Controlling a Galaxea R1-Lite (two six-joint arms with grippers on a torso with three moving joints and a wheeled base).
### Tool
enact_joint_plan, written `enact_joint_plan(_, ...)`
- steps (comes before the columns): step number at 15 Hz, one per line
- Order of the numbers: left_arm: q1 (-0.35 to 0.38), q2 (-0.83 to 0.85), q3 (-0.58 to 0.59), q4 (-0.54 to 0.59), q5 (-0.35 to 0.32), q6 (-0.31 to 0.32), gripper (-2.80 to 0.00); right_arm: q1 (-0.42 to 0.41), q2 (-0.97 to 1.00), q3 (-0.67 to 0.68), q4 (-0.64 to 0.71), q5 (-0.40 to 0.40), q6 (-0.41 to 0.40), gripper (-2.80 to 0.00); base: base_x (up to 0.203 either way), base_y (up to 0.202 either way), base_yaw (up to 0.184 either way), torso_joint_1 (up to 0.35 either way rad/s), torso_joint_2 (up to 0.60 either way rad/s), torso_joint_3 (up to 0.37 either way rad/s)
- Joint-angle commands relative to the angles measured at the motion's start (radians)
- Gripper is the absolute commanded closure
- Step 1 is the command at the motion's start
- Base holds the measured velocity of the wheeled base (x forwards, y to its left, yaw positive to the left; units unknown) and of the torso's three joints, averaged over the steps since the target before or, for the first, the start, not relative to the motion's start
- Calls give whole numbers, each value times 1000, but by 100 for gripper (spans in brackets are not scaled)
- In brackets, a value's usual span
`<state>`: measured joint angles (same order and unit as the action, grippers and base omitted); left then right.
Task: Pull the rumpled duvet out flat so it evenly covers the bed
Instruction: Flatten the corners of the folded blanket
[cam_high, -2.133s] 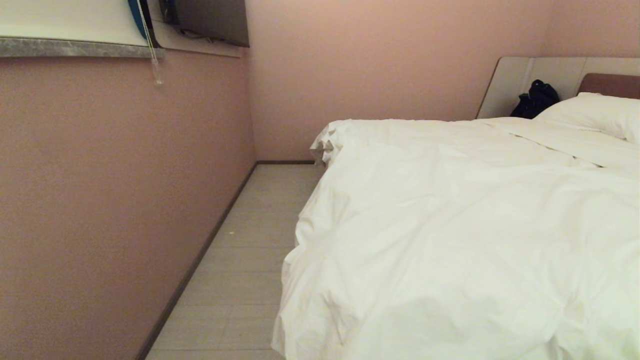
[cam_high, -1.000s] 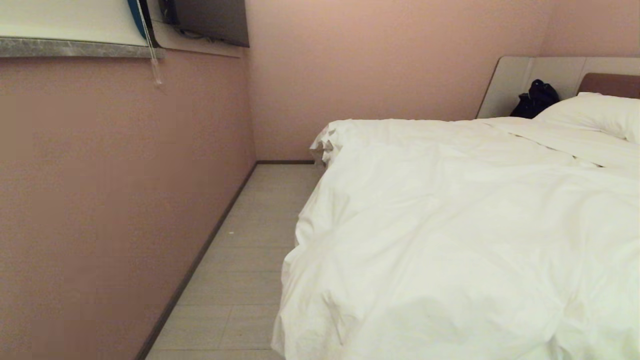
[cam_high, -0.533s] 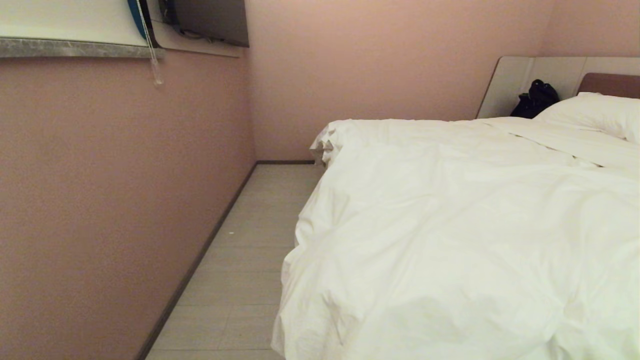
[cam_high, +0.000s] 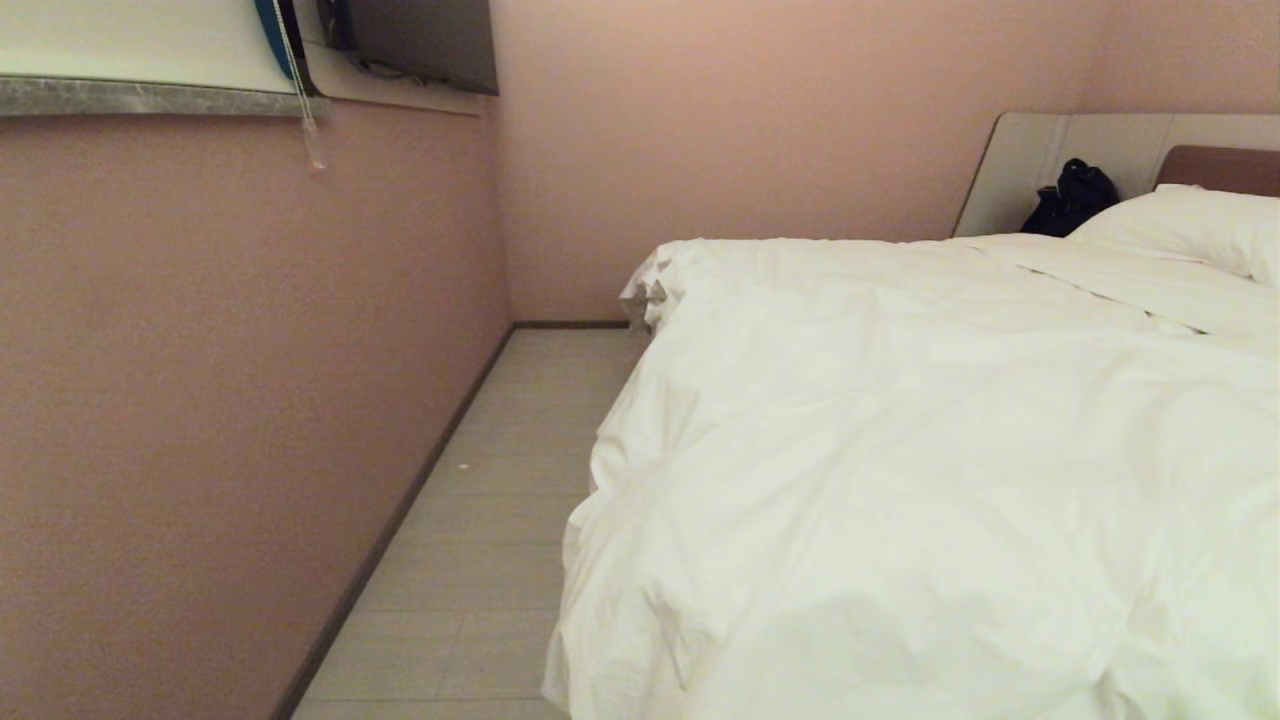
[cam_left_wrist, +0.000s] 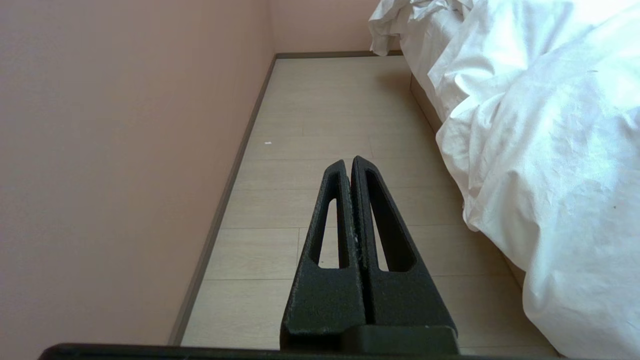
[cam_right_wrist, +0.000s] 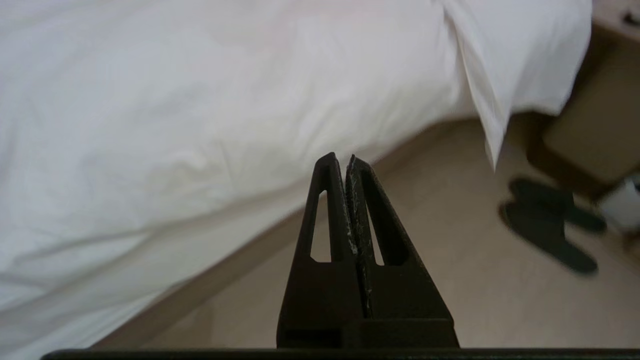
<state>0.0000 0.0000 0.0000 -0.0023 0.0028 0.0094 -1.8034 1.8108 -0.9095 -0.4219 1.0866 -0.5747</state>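
The puffy white duvet (cam_high: 920, 470) lies wrinkled over the bed (cam_high: 1215, 165), bunched at its far left corner and hanging over the near side. Neither arm shows in the head view. In the left wrist view my left gripper (cam_left_wrist: 348, 162) is shut and empty, pointing along the floor with the duvet (cam_left_wrist: 545, 150) hanging beside it. The right wrist view shows my right gripper (cam_right_wrist: 341, 159) shut on nothing, just off the bed's side, with the duvet (cam_right_wrist: 200, 115) draped over the bed's base (cam_right_wrist: 225, 270) ahead of it.
A pink wall (cam_high: 250, 400) with a window sill (cam_high: 150, 95) borders a narrow strip of floor (cam_high: 490, 560) left of the bed. A pillow (cam_high: 1190, 225) and a dark bag (cam_high: 1072, 198) sit by the headboard. Dark slippers (cam_right_wrist: 547, 227) and a brown cabinet (cam_right_wrist: 595, 130) stand near the right gripper.
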Motion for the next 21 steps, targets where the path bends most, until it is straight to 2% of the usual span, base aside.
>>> enact_joint_plan(1, 0, 0, 0, 0, 0, 0, 0, -6, 15, -76, 208, 159, 2, 0, 0, 0, 0, 0, 0, 0)
enact_joint_plan(2, 0, 2, 0, -1, 0, 0, 0, -4, 14, -140, 296, 165, 15, 0, 0, 0, 0, 0, 0, 0)
enact_joint_plan(7, 0, 0, 0, -1, 0, -2, 0, 57, 15, -529, 902, 174, 120, 0, 0, 0, 0, 0, 0, 0)
enact_joint_plan(8, 0, 0, 0, 1, -1, -2, 0, 85, 10, -545, 935, 172, 127, 0, 0, 0, 0, 0, 0, 0)
enact_joint_plan(14, 0, 0, 0, 1, -1, -3, 0, 172, -42, -593, 937, 171, 155, 0, 0, 0, 0, 0, 0, 0)
enact_joint_plan(19, 0, 0, 0, 4, -1, -6, 0, 221, -34, -804, 931, 175, 277, 0, 0, 0, 0, 0, 0, 0)
enact_joint_plan(21, 0, 0, 0, 4, -1, -6, 0, 237, -32, -833, 857, 176, 287, 0, 0, 0, 0, 0, 0, 0)
